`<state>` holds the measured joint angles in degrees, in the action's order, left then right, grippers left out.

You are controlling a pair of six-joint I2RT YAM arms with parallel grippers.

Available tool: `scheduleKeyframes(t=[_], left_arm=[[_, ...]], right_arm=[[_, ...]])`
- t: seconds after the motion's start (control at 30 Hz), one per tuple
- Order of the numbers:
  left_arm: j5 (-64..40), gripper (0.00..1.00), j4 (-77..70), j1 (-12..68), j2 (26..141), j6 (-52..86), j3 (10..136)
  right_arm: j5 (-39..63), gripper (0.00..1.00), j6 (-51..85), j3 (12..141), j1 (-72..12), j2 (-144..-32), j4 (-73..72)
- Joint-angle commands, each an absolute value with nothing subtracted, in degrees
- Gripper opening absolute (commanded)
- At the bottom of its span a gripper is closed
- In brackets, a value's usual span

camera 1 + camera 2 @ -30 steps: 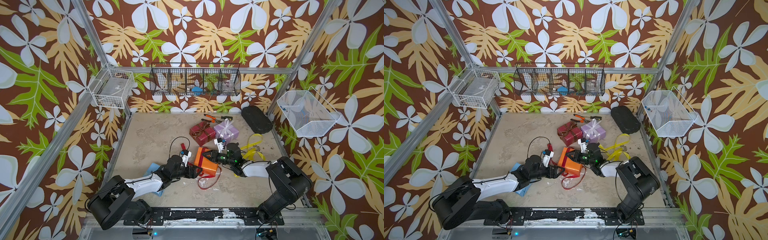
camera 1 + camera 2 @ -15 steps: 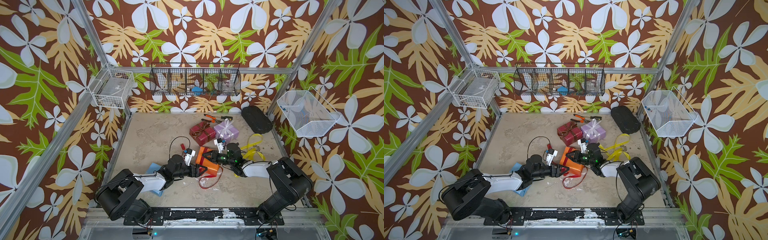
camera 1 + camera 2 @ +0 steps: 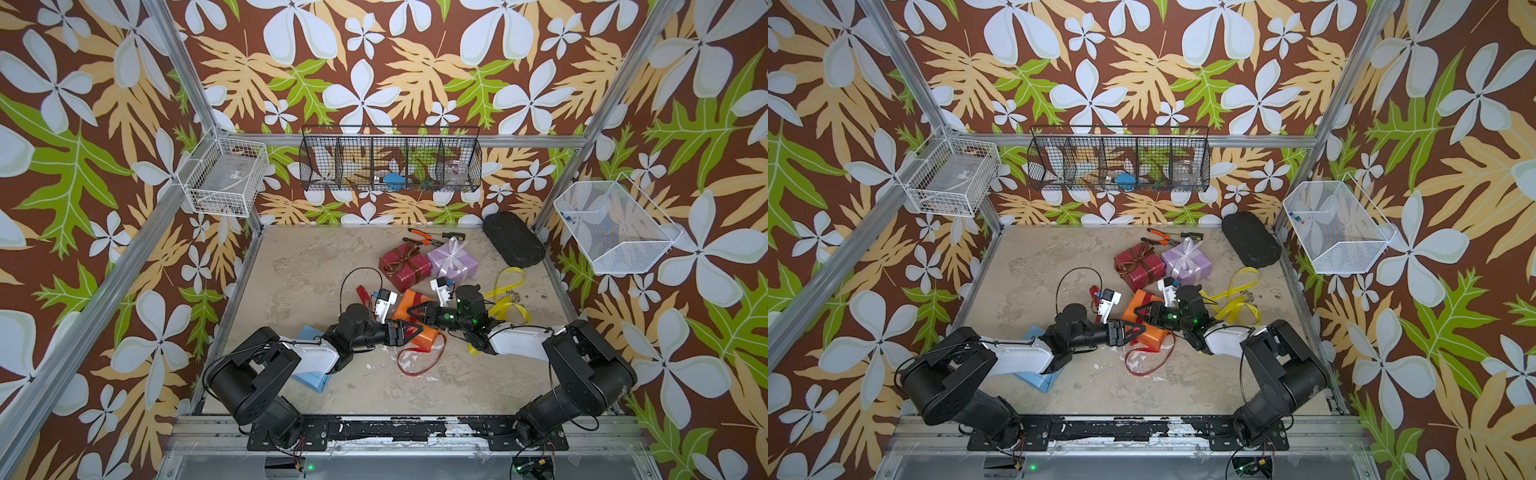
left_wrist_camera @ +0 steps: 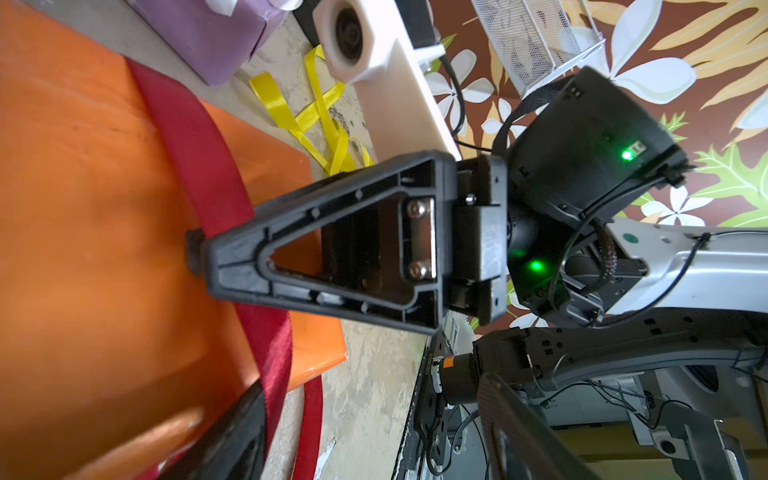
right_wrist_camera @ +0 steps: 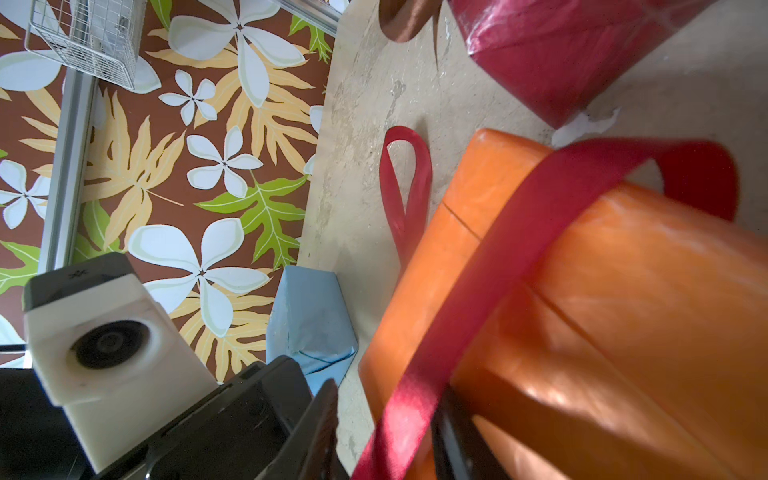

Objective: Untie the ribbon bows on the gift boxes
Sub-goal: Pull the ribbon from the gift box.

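The orange gift box [image 3: 424, 335] lies mid-table with a loose red ribbon [image 3: 417, 371] draped over it and trailing on the floor. My right gripper [image 5: 388, 388] is open over the box [image 5: 623, 311], and the red ribbon [image 5: 519, 232] runs between its fingers. My left gripper [image 4: 372, 382] stands wide open at the box's near edge, one finger [image 4: 232, 432] against the ribbon [image 4: 199, 158]. The dark red box [image 3: 405, 266] keeps its brown bow, the lilac box [image 3: 453, 261] its white bow. The light blue box [image 3: 309, 365] lies under my left arm. A yellow ribbon [image 3: 505, 301] lies loose.
Orange-handled pliers [image 3: 419, 235] and a black oblong case [image 3: 513, 239] lie at the back of the table. Wire baskets hang on the back wall [image 3: 390, 160], the left post [image 3: 226, 176] and the right wall [image 3: 615, 226].
My left arm has risen a little and its gripper has slid right, up against the orange box. The right gripper's fingers have spread a little around the red ribbon.
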<state>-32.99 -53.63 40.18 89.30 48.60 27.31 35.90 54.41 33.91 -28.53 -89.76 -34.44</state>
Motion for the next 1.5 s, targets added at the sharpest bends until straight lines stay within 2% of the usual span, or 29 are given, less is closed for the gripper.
scheduleKeyframes(t=[0.0,0.27,0.3,0.5,0.6,0.67,0.87,0.97,1.13,1.23,1.47], left_arm=[[-34.79,0.77,-58.77,40.16,90.55,50.13,27.50],[-34.89,0.77,-59.71,40.13,91.68,50.69,27.33],[-34.89,0.77,-59.68,40.17,91.67,50.66,27.29],[-33.95,0.80,-57.29,39.93,89.64,49.78,26.89],[-32.18,0.86,-53.43,38.60,87.18,48.00,27.05],[-30.22,0.99,-49.59,37.22,85.15,46.07,27.54],[-14.64,1.00,-29.10,36.21,81.27,33.68,33.61],[-9.98,1.00,-24.57,36.21,83.01,29.96,36.82],[-4.43,0.87,-22.20,36.13,87.68,27.57,39.24],[-4.53,0.87,-22.98,36.04,90.48,27.04,39.87],[-11.93,0.92,-23.47,36.03,96.53,25.14,43.00]], right_arm=[[34.91,0.40,51.61,33.72,-28.33,-88.52,-30.41],[41.64,0.37,61.14,29.61,-29.01,-93.08,-50.42],[41.77,0.34,61.17,30.16,-29.25,-93.63,-50.45],[40.75,0.00,60.00,31.10,-29.33,-93.07,-48.65],[40.22,0.00,58.99,31.25,-29.31,-92.21,-47.13],[40.18,0.00,58.82,31.25,-29.27,-91.98,-46.94],[40.81,0.00,58.27,31.57,-28.94,-91.42,-46.06],[40.96,0.00,58.51,31.47,-28.64,-91.15,-46.21],[42.38,0.00,59.64,31.51,-28.43,-91.45,-48.29],[42.80,0.00,59.77,31.58,-28.43,-91.42,-48.32],[43.08,0.00,58.78,32.42,-28.32,-90.62,-46.82]])
